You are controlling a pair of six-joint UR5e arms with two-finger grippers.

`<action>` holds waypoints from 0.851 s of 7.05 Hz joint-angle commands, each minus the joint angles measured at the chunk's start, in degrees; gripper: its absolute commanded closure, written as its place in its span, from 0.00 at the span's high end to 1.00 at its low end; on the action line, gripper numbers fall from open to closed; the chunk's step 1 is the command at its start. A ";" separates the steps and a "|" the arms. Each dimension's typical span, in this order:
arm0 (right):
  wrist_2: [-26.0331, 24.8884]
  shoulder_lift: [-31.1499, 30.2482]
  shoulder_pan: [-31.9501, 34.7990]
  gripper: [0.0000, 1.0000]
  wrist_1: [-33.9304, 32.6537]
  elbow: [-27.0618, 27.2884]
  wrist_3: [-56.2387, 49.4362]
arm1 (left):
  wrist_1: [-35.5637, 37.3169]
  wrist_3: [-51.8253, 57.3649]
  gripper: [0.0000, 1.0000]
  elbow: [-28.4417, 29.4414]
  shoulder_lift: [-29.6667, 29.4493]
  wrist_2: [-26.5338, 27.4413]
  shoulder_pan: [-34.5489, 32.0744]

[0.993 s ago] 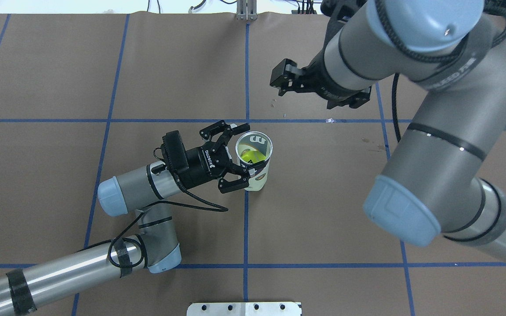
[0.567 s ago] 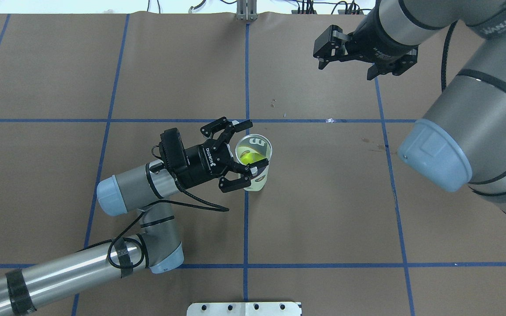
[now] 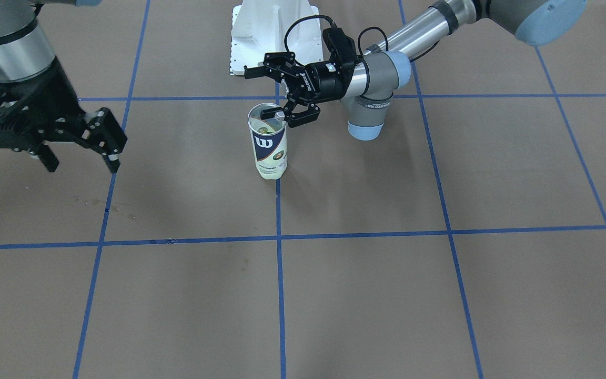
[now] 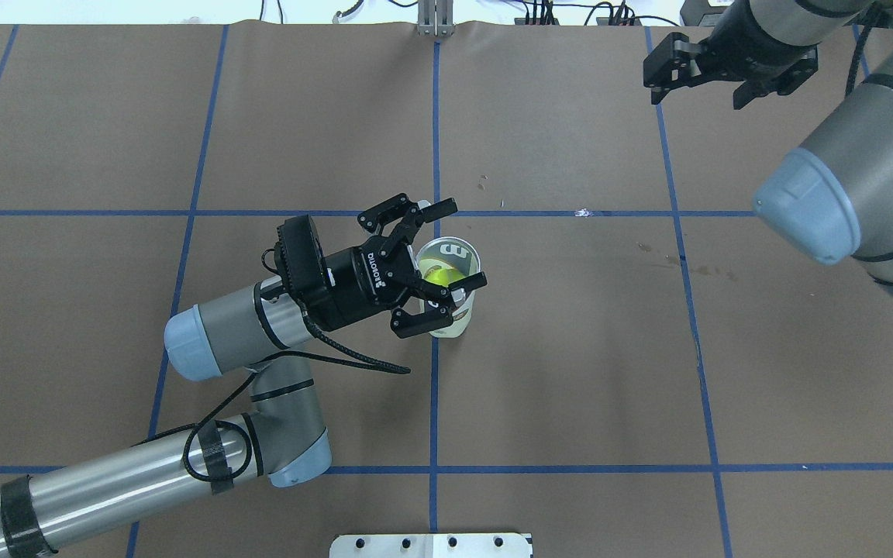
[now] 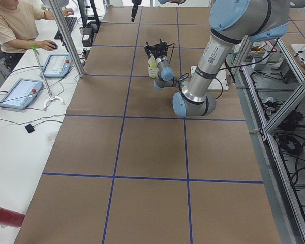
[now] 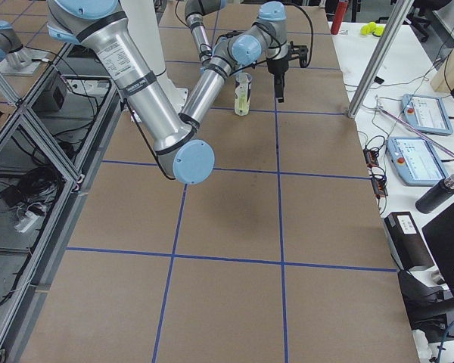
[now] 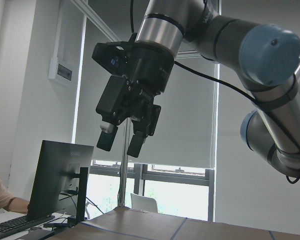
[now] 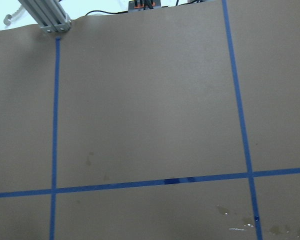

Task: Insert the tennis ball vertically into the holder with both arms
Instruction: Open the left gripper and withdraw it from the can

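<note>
The can point(image 4: 463, 308) stands upright on the bench point(image 4: 570, 349), on the blue tape line point(image 4: 434, 403) that runs away from the robot, about midway between two cross lines. Its mouth is open and the ball point(image 4: 440, 274) lies inside it, showing yellow-green through the mouth in the overhead view. In the front view the foot of the can point(image 3: 270, 167) shows pale green through the clear wall, below the navy label with its white W. The left claw point(image 4: 463, 244) hangs at the can's mouth, reaching in from the can's robot-left side, spread wide and holding nothing. In the overhead view one finger point(image 4: 440, 208) lies past the far side of the rim and the other point(image 4: 466, 284) crosses the near side. In the front view the same claw point(image 3: 255, 90) shows one fingertip over the mouth. Whether either finger touches the rim cannot be told. The right claw point(image 4: 698, 97) is well apart from the can, beyond it and to the robot's right, raised above the bench, spread wide and empty. The left wrist view shows it point(image 7: 119, 147) from below with nothing between its fingers. A white base plate point(image 3: 274, 31) lies on the robot's side of the can.
</note>
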 commanded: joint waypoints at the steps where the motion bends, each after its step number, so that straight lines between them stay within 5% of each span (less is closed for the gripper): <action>1: 3.48 -7.07 7.02 0.99 8.71 -5.81 -10.89 | 11.61 -0.10 0.98 -12.67 4.23 -0.06 -0.43; 4: 8.23 -15.50 15.73 1.00 20.83 -15.74 -26.26 | 29.72 -8.43 0.98 -27.02 7.39 -0.32 -5.07; 6: 10.78 -21.66 22.05 1.00 26.15 -20.16 -37.60 | 44.30 -13.70 0.98 -31.80 8.29 -8.98 -14.27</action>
